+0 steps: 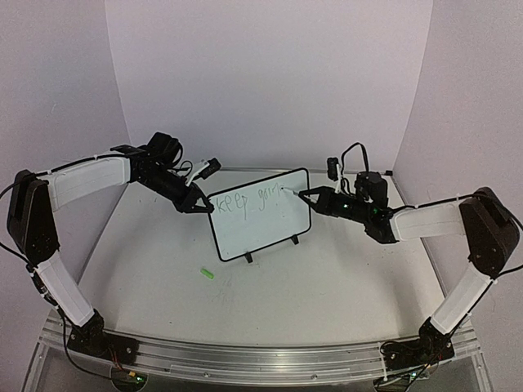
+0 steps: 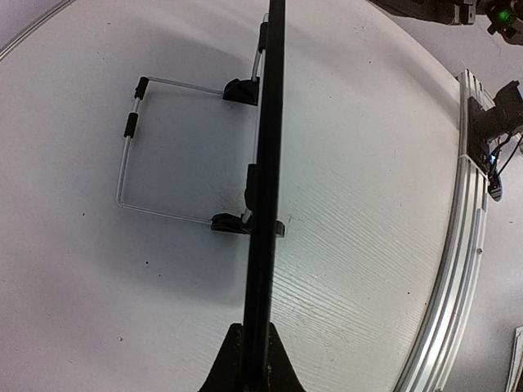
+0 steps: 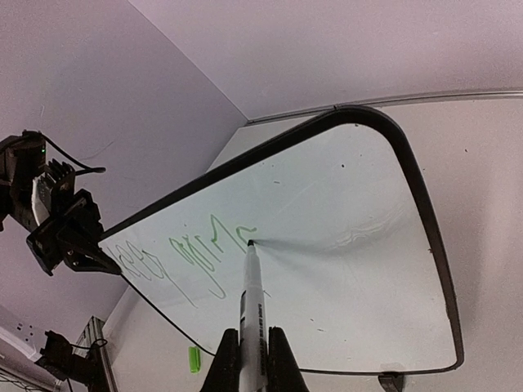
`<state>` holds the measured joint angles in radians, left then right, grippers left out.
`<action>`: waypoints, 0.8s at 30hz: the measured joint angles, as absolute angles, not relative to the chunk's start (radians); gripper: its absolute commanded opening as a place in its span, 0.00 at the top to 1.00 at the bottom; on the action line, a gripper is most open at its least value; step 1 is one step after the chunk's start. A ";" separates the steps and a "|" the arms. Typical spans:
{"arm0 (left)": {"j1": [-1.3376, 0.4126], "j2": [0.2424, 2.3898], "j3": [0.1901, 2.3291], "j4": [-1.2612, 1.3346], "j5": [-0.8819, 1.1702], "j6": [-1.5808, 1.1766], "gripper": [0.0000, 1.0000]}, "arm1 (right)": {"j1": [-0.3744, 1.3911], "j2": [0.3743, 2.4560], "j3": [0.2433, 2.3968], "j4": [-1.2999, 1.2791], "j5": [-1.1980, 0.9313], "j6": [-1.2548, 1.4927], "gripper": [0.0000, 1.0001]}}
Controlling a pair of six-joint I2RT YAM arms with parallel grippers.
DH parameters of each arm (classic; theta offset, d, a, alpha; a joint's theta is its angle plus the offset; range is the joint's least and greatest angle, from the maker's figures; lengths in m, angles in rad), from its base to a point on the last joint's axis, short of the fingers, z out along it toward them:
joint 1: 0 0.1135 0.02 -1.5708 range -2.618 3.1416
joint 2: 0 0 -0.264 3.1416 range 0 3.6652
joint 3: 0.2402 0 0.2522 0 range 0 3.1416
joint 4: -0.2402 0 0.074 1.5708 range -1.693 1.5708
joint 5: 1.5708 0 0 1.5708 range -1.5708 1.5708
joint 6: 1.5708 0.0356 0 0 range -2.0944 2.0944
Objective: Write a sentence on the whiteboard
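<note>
The whiteboard (image 1: 263, 222) stands on its two black feet mid-table, tilted back. Green writing (image 1: 245, 202) on its top line reads about "keep goin". My left gripper (image 1: 198, 205) is shut on the board's upper left edge; in the left wrist view the board (image 2: 263, 163) shows edge-on between the fingers (image 2: 222, 367). My right gripper (image 1: 309, 196) is shut on a white marker pen (image 3: 252, 306), uncapped. The marker's tip touches the board (image 3: 351, 269) at the end of the green writing (image 3: 196, 253).
The green marker cap (image 1: 207, 274) lies on the table in front of the board's left side; it also shows in the right wrist view (image 3: 194, 358). The board's wire stand (image 2: 131, 147) sticks out behind it. A metal rail (image 1: 261, 355) runs along the near table edge.
</note>
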<state>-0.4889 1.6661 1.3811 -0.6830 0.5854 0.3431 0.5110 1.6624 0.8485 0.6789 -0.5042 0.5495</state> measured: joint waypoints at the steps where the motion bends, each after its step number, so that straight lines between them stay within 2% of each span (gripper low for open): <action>1: -0.489 1.666 1.381 -0.683 0.585 0.343 1.00 | 0.511 1.661 0.849 0.680 -0.502 0.549 1.00; 24: -0.489 1.666 1.382 -0.683 0.585 0.343 1.00 | 0.511 1.655 0.841 0.674 -0.487 0.543 1.00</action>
<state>-0.4889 1.6661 1.3815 -0.6830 0.5854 0.3431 0.5110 1.6547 0.8414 0.6739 -0.4865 0.5430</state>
